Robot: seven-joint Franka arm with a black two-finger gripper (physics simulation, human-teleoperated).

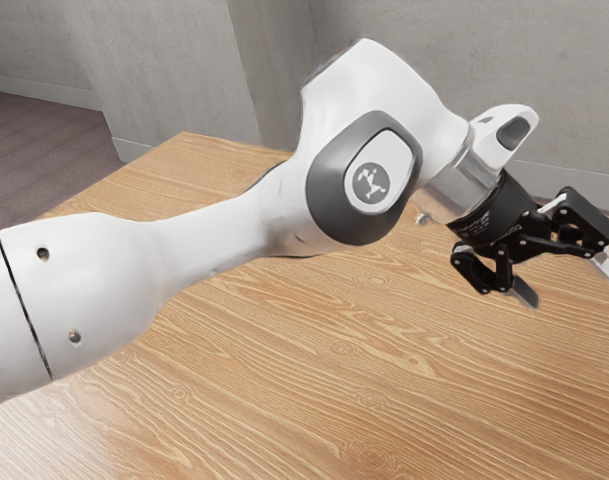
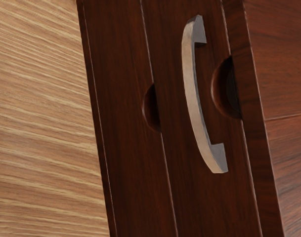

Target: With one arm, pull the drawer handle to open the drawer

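The black 2-finger gripper (image 1: 564, 278) hangs above the light wooden table (image 1: 334, 380) with its fingers spread wide and nothing between them, while the curved grey metal handle (image 2: 197, 94) sits on the dark reddish-brown wooden drawer front (image 2: 190, 197) facing the hand.

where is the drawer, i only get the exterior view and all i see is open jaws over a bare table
Observer: The wrist view has it: a dark wood drawer front lies straight ahead of the hand.
Operator: handle in sight
Observer: Yes, a curved metal handle sits on that front, its whole length showing.
Operator: anything on it yet
Observer: No, nothing touches it. A rounded cut-out flanks it on each side.
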